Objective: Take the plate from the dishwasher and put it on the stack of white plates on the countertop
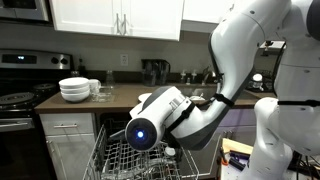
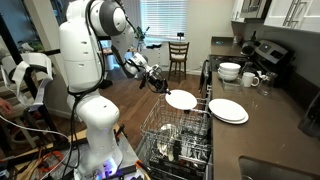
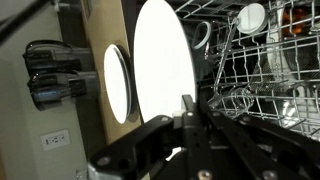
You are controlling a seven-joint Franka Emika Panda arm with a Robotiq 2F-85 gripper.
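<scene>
My gripper (image 2: 166,90) is shut on the rim of the small white plate (image 2: 181,99) and holds it in the air over the open dishwasher's wire rack (image 2: 180,135). In the wrist view the plate (image 3: 160,60) stands on edge between the closed fingers (image 3: 190,112). The low stack of white plates (image 2: 228,110) lies on the dark brown countertop (image 2: 275,125), just beyond the held plate. It also shows in the wrist view (image 3: 117,85). In an exterior view the arm hides the gripper; the rack (image 1: 118,160) shows below it.
A taller pile of white bowls (image 2: 230,71) and mugs (image 2: 250,79) stand further along the counter; the bowls also show in an exterior view (image 1: 74,89). A stove (image 1: 18,100) is at the counter's end. Dishes sit in the rack (image 3: 262,80). Chairs (image 2: 178,55) stand in the room behind.
</scene>
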